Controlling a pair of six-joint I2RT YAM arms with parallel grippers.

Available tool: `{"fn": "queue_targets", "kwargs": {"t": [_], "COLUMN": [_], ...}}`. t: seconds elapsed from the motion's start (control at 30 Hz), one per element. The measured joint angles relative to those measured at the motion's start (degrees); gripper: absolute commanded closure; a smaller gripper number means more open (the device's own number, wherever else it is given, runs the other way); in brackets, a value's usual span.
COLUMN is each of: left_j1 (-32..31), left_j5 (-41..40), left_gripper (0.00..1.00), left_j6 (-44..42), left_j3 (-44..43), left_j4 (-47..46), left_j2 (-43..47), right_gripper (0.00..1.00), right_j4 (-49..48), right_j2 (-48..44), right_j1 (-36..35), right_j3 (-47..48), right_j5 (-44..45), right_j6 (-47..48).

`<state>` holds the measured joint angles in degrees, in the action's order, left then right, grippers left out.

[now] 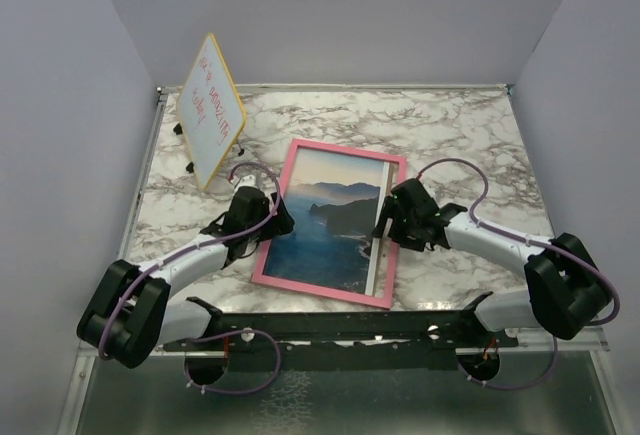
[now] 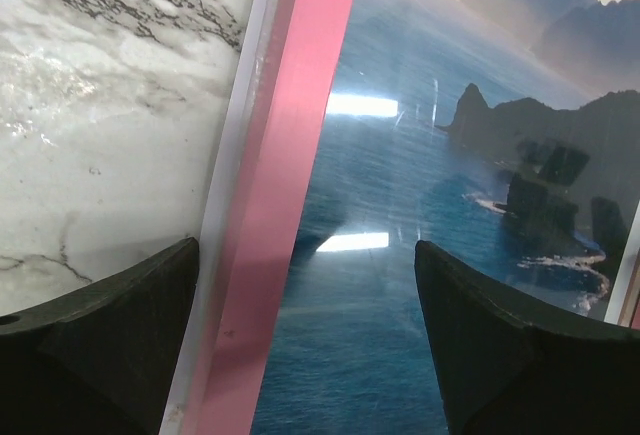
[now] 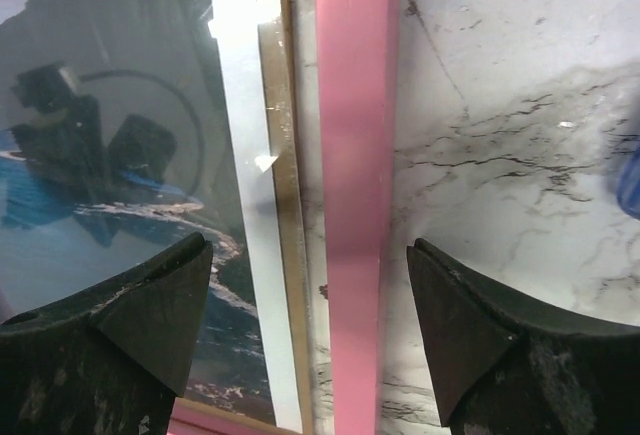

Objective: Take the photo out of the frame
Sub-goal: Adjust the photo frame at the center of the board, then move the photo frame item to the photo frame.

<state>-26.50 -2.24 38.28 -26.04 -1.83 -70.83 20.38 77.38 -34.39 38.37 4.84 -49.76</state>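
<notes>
The pink frame [image 1: 345,147] lies flat mid-table with the photo [image 1: 330,225] of a dark headland over blue sea face up in it. My left gripper [image 1: 268,217] hangs open over the frame's left side. In the left wrist view its fingers straddle the pink rail [image 2: 290,155] and the photo's edge [image 2: 420,155], touching neither. My right gripper [image 1: 385,227] is open over the right side. Between its fingers run the pink rail [image 3: 355,105], a strip of marble, a brown backing edge [image 3: 280,135] and the photo's white margin [image 3: 235,105].
A yellow-edged whiteboard [image 1: 212,110] with red writing stands tilted at the back left. The marble table [image 1: 450,125] is walled by grey panels on three sides. A black rail [image 1: 340,325] runs along the near edge between the arm bases.
</notes>
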Motion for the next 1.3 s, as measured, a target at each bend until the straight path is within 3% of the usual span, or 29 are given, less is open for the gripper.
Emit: {"fn": "queue_targets", "kwargs": {"t": [0.23, 0.63, 0.83, 1.07, 1.27, 1.3], "left_j1": [-1.79, -10.29, -13.73, -15.52, -16.28, -16.37], "left_j5": [-0.17, -1.60, -3.32, -4.57, -6.10, -6.27], "left_gripper": [0.13, 0.13, 0.15, 0.09, 0.05, 0.05], "left_j6": [1.42, 3.19, 5.16, 6.71, 5.46, 5.18], "left_j3": [2.14, -0.17, -0.20, -0.20, -2.78, -3.23], "left_j4": [-1.29, -3.52, -3.50, -3.30, 3.74, 5.01], "left_j2": [1.90, -2.16, -2.16, -2.08, -1.55, -1.55], "right_gripper": [0.10, 0.15, 0.26, 0.51, 0.59, 0.66], "right_j4": [3.89, 4.76, 4.70, 4.98, 5.25, 5.16], "right_j2": [0.35, 0.90, -1.20, -2.29, -2.32, -2.45], "right_j1": [0.00, 1.77, 3.85, 5.03, 5.20, 5.20], "right_j3": [2.01, 1.77, -1.11, -2.47, -2.67, -2.82], "right_j5": [5.86, 8.11, 8.31, 8.90, 10.93, 11.13], "right_j6": [1.20, 1.38, 1.33, 1.88, 2.03, 2.08]}}
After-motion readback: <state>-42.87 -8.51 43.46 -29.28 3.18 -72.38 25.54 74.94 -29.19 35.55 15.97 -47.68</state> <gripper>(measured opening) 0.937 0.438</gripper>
